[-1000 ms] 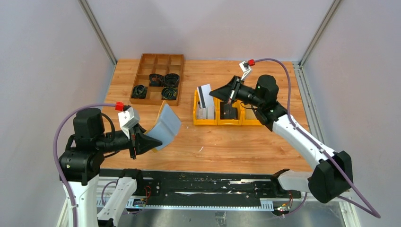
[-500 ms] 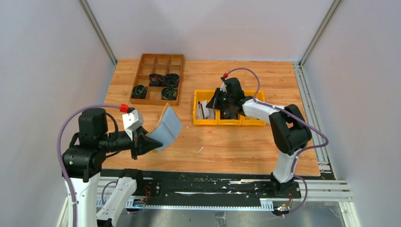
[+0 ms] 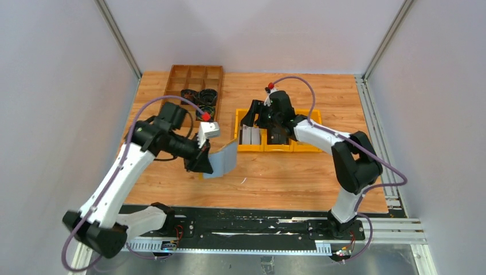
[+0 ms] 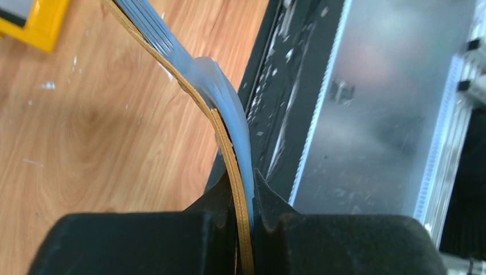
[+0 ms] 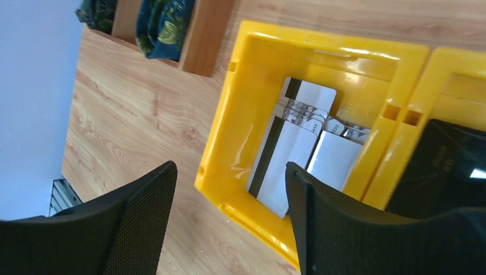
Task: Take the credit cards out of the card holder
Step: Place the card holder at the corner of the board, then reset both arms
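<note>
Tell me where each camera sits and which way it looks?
Top: high up behind the arms, looking down at the table; both whole arms show.
Left wrist: on the left arm, looking along the left hand, shut on the card holder.
Right wrist: on the right arm, looking down past the open right hand into a yellow bin of cards.
Shared: top and right wrist both show that bin.

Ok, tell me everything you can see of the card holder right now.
The card holder is open: a thin mustard-yellow cover lined with stacked pale blue transparent sleeves, looking soft and bent in a curve. The left claw is shut on one edge, holding it over the wooden table beside the near left corner of the yellow bins. Whether its far edge meets the table isn't clear.
</note>
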Robot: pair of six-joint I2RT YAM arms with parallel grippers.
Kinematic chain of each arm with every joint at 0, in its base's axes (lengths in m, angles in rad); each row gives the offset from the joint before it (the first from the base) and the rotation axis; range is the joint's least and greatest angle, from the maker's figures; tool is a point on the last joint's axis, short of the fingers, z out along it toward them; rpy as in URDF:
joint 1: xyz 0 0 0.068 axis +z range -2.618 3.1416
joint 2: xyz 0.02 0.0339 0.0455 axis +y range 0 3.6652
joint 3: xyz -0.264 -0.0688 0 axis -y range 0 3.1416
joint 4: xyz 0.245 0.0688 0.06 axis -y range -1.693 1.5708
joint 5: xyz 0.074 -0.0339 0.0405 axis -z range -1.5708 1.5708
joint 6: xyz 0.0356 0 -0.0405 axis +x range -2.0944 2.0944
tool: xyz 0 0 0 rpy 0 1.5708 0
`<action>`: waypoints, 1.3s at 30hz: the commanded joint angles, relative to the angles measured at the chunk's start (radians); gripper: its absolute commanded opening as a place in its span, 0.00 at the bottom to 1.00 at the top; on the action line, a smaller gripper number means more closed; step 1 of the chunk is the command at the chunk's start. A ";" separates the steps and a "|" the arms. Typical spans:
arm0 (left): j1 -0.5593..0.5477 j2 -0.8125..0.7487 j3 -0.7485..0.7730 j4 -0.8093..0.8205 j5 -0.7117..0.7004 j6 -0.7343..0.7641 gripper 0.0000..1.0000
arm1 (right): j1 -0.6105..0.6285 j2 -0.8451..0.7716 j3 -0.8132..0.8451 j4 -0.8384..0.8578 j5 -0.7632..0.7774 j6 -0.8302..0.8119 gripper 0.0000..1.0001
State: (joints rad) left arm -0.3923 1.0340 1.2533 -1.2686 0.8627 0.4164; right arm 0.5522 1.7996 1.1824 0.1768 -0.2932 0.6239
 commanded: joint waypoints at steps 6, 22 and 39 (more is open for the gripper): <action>-0.079 0.388 0.033 -0.121 -0.361 0.321 0.03 | 0.000 -0.315 -0.101 -0.073 0.153 -0.106 0.77; -0.123 0.714 0.003 0.255 -0.945 0.280 0.59 | -0.035 -0.600 -0.243 -0.155 0.272 -0.156 0.83; 0.225 0.289 -0.217 0.731 -0.599 0.002 1.00 | -0.056 -0.945 -0.589 -0.072 0.975 -0.390 0.87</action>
State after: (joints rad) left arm -0.3859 1.3693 1.1088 -0.8349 0.1444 0.5533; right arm 0.5186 0.9024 0.7097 0.0120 0.3088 0.3794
